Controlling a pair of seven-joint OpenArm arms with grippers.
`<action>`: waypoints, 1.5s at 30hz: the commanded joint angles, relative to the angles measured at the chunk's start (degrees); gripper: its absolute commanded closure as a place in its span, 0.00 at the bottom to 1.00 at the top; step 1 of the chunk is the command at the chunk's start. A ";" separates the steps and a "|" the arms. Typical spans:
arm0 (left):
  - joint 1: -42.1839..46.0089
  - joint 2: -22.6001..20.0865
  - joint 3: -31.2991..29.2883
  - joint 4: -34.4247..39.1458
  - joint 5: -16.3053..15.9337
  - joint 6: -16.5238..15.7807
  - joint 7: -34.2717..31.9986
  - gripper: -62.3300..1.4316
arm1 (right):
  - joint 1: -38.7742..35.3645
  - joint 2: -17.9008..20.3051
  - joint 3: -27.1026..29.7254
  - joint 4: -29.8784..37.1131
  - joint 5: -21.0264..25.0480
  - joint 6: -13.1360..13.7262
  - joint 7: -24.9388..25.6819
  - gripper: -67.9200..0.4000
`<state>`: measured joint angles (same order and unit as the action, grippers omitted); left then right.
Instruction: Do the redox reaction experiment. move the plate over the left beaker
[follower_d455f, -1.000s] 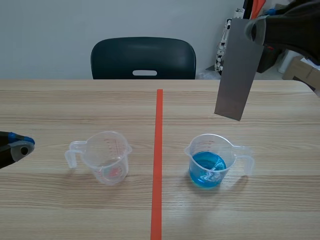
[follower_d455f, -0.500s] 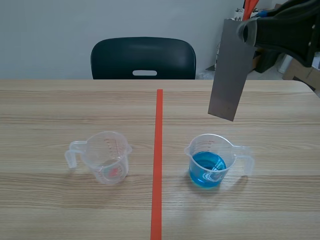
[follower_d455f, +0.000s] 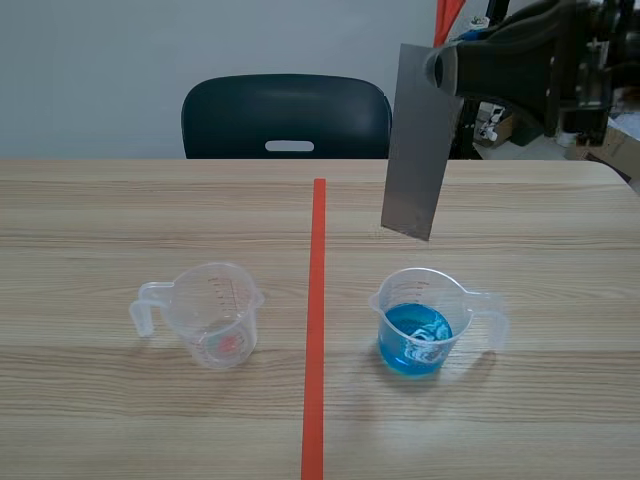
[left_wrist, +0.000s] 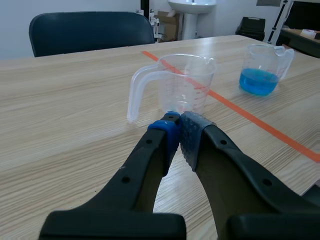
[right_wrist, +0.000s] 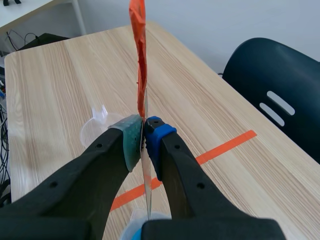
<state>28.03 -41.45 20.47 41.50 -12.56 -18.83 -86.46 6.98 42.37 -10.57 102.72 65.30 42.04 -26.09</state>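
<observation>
A grey metal plate (follower_d455f: 415, 140) hangs upright in the air, with my right gripper (follower_d455f: 440, 68) shut on its top end. Its lower edge is above and just behind the beaker of blue liquid (follower_d455f: 418, 325), right of the orange line. The clear left beaker (follower_d455f: 210, 315) stands left of the line with a reddish trace at its bottom. In the right wrist view the plate (right_wrist: 140, 60) shows edge-on between the pads of my right gripper (right_wrist: 143, 131). My left gripper (left_wrist: 179, 131) is shut on nothing, low over the table, just short of the clear beaker (left_wrist: 180, 85).
A dark chair (follower_d455f: 287, 115) stands behind the table's far edge. The orange tape line (follower_d455f: 316, 320) runs down the middle of the table between the beakers. The blue beaker (left_wrist: 262, 67) sits beyond the line in the left wrist view.
My right arm has carried the plate leftward, from beyond the blue beaker toward the tape line. My left gripper has left the scene view's left edge.
</observation>
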 joint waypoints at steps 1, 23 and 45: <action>-0.11 1.33 -1.77 1.31 2.14 -0.11 -2.57 0.93 | 1.42 -1.42 0.66 0.35 -0.02 0.68 -0.81 0.99; 1.97 19.39 -19.54 1.46 22.40 3.06 -2.57 0.93 | 3.41 -15.74 -3.23 0.35 -1.95 0.68 -5.92 0.99; 3.41 22.53 -22.53 1.29 23.67 3.08 2.27 0.93 | 9.22 -27.65 -17.53 -3.50 -19.45 0.68 -6.10 0.99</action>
<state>30.83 -18.57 -1.91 42.11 11.94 -15.86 -82.72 14.76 15.05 -28.12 99.48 45.56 42.06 -33.08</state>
